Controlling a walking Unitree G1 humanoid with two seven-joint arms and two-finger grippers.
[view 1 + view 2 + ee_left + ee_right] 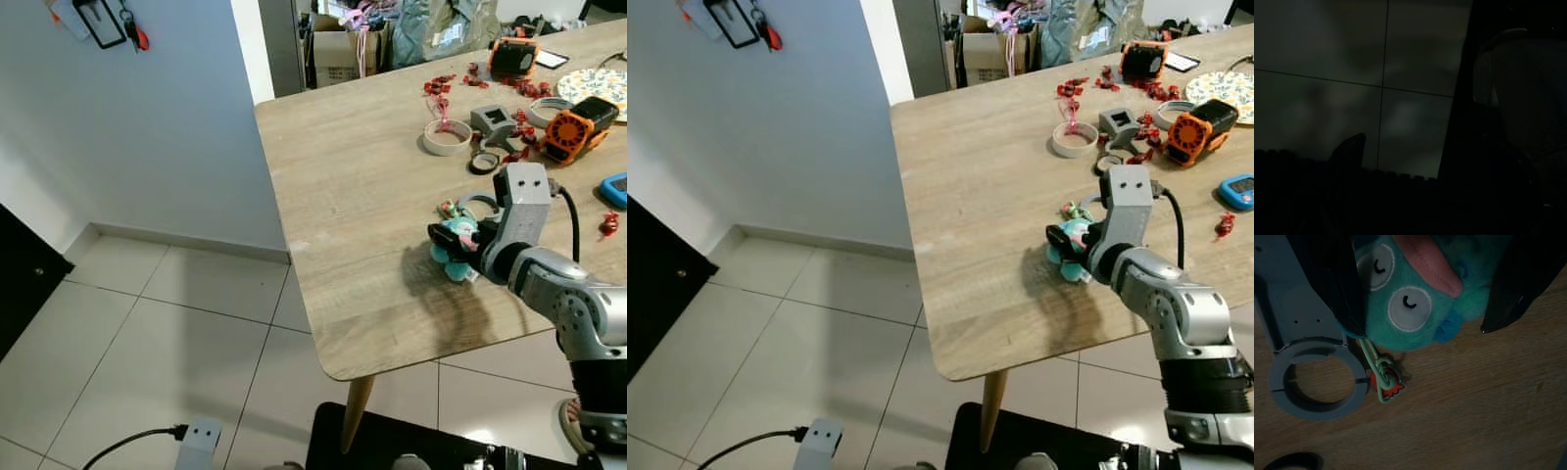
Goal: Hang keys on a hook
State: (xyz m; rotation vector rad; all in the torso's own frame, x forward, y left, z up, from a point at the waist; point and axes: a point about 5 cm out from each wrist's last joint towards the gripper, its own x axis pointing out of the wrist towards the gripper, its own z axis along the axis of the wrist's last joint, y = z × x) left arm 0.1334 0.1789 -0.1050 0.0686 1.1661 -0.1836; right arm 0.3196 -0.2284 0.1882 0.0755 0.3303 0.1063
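Observation:
A teal plush keychain [1415, 298] with stitched eyes lies on the wooden table [362, 196] near its front edge. A green cord with a small red charm [1385, 379] trails from it. My right gripper [446, 240] is down over the plush and open, with one black finger [1332, 279] against its side and the other close by on the far side. On the white wall, high at the left, a hook rack [98, 20] carries hanging keys and a red fob [142, 39]. My left arm [201, 436] hangs idle over the floor tiles.
A grey ring-shaped part [1312, 382] lies right beside the plush. Farther back stand a tape roll [447, 137], an orange and black device [576, 127], a blue gadget [615, 188] and scattered red bits. A dark door [20, 279] stands at the left; tiled floor lies between table and wall.

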